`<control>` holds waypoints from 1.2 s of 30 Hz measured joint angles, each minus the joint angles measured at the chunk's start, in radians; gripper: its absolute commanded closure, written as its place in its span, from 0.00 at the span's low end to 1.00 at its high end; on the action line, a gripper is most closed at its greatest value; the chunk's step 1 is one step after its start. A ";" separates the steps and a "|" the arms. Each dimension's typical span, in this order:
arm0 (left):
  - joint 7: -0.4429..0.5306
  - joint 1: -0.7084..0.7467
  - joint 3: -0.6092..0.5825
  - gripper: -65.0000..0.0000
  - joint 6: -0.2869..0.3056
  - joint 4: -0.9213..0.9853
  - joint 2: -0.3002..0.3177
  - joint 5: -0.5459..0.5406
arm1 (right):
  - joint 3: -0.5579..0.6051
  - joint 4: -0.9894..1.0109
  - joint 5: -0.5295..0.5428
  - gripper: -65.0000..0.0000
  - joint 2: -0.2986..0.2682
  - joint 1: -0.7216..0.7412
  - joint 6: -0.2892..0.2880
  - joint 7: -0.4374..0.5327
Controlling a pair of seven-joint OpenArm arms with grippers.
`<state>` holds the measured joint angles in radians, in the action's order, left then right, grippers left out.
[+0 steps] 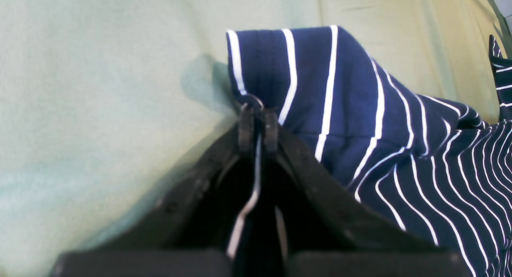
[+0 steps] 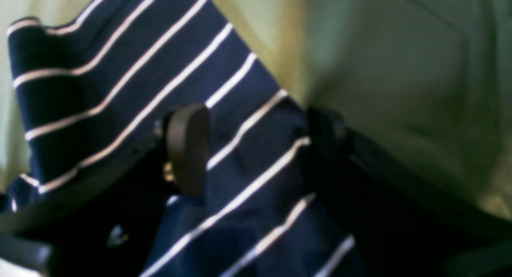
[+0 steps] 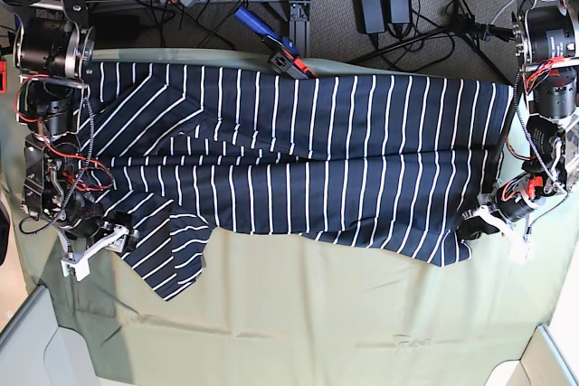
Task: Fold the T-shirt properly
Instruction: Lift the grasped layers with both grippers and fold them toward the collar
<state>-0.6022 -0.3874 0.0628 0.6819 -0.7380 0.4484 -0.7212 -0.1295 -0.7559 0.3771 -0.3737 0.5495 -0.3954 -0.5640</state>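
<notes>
T-shirt (image 3: 298, 160) corner pinched in left gripper (image 1: 258, 127); right gripper (image 2: 256, 149) agape astride sleeve edge.

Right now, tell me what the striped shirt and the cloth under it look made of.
T-shirt: soft knit fabric, likely cotton jersey, matte; it drapes and creases where the left gripper pinches it. Pale green cloth: thin woven sheet, matte, faintly wrinkled; fibre unclear.
</notes>
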 measured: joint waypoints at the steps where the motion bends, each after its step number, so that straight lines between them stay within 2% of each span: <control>1: 0.000 0.000 0.000 1.00 0.000 0.000 0.000 0.000 | 0.000 -0.001 0.005 0.41 0.000 0.000 0.000 0.000; 9: 0.000 0.000 0.000 1.00 0.000 0.000 0.000 0.000 | 0.000 -0.002 0.023 0.41 0.000 0.000 0.000 -0.007; 18: 0.000 0.000 0.000 1.00 0.000 0.000 0.000 -0.001 | 0.002 -0.064 0.071 0.41 0.005 -0.003 0.000 -0.127; 25: 0.000 0.000 0.000 1.00 0.000 0.000 0.000 -0.002 | 0.004 -0.091 0.087 0.41 0.008 -0.006 0.000 -0.140; 26: 0.000 0.000 0.000 1.00 0.000 0.000 0.000 -0.002 | 0.004 -0.091 0.087 0.44 0.008 -0.006 0.000 -0.140; 27: 0.000 0.000 0.000 1.00 0.000 0.000 0.000 -0.002 | 0.004 -0.091 0.087 0.52 0.008 -0.006 0.000 -0.140; 31: -0.001 0.000 0.000 1.00 0.000 0.000 0.000 -0.002 | 0.004 -0.091 0.088 0.96 0.008 -0.006 0.000 -0.141; 32: -0.001 0.000 0.000 1.00 0.000 0.000 0.000 -0.002 | 0.004 -0.091 0.088 1.00 0.008 -0.006 0.000 -0.141; 36: 0.000 0.000 0.000 1.00 0.000 0.000 0.000 -0.002 | 0.004 -0.091 0.087 1.00 0.008 -0.006 0.000 -0.140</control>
<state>-0.6025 -0.3874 0.0628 0.6819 -0.7380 0.4484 -0.7227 -0.1257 -0.8471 0.4637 -0.3656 0.5430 -0.3958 -0.7044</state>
